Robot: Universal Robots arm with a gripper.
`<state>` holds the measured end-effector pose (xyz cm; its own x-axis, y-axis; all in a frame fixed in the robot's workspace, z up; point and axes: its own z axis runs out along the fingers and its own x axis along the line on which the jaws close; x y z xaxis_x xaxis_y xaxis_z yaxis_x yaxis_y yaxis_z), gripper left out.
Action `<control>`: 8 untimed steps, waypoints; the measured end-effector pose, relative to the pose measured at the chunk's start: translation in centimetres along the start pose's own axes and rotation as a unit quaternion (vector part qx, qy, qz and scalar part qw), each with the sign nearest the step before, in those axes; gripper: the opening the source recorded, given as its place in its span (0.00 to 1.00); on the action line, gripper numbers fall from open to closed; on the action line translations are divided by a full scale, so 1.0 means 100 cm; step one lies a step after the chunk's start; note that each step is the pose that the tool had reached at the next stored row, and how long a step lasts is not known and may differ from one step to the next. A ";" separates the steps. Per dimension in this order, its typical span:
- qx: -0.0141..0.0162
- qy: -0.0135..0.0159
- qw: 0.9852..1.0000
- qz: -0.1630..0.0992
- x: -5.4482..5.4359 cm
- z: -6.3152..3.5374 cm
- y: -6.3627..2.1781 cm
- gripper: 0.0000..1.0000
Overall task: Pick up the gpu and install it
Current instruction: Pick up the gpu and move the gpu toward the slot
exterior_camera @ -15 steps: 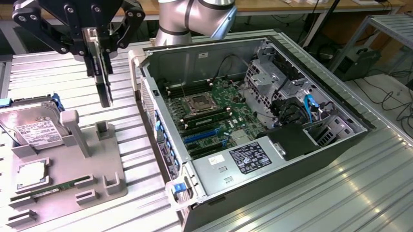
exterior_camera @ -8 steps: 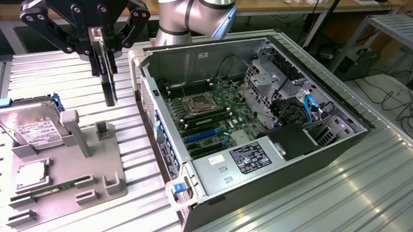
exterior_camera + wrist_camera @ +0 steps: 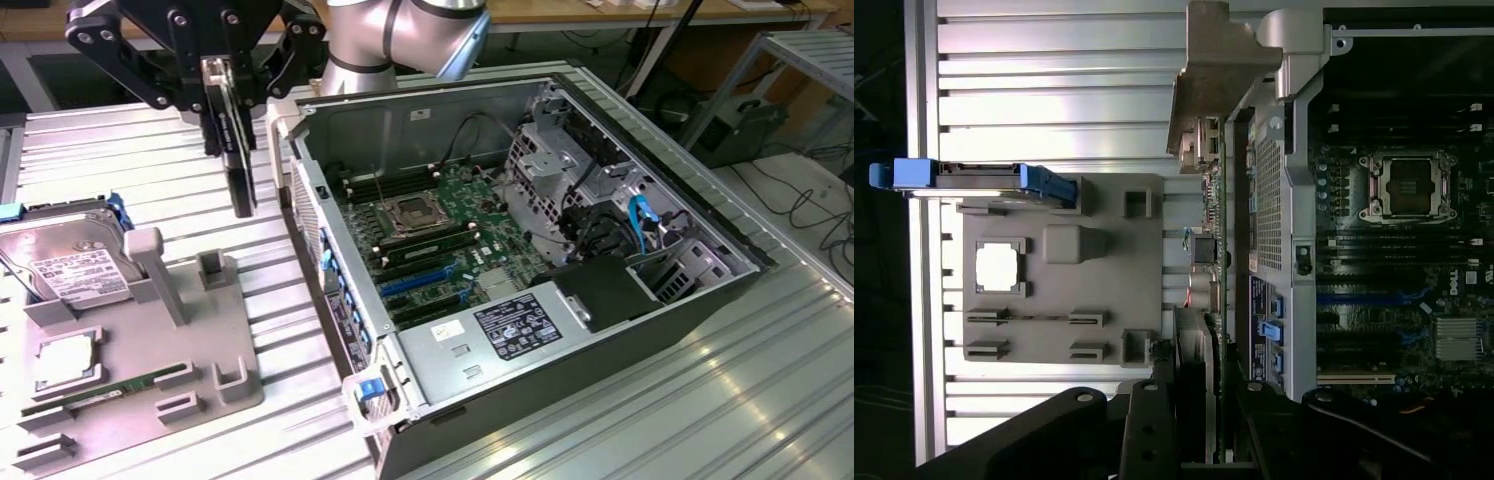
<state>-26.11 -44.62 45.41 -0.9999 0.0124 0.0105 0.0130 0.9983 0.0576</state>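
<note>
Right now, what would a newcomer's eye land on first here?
The claw gripping the gpu edge-on in the air, between the gray fixture and the open computer case. Then the case's exposed motherboard, and the hard drive sitting in the fixture at the exterior view's left.

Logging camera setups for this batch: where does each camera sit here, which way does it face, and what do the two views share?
Exterior view: off the arm, raised, looking obliquely down at the open computer case and gray parts holder; the arm and gripper show, fingers clamping the gpu.
Wrist view: on the wrist, looking straight down along the hanging gpu onto holder and case; the dark fingers show.
Shared: gpu, holder, case, motherboard, hard drive.
</note>
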 end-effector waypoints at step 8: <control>0.000 0.000 1.000 0.000 -0.009 0.0004 0.0001 0.28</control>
<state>-25.22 -44.62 45.36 -0.9999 0.0123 0.0106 0.0129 0.9983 0.0576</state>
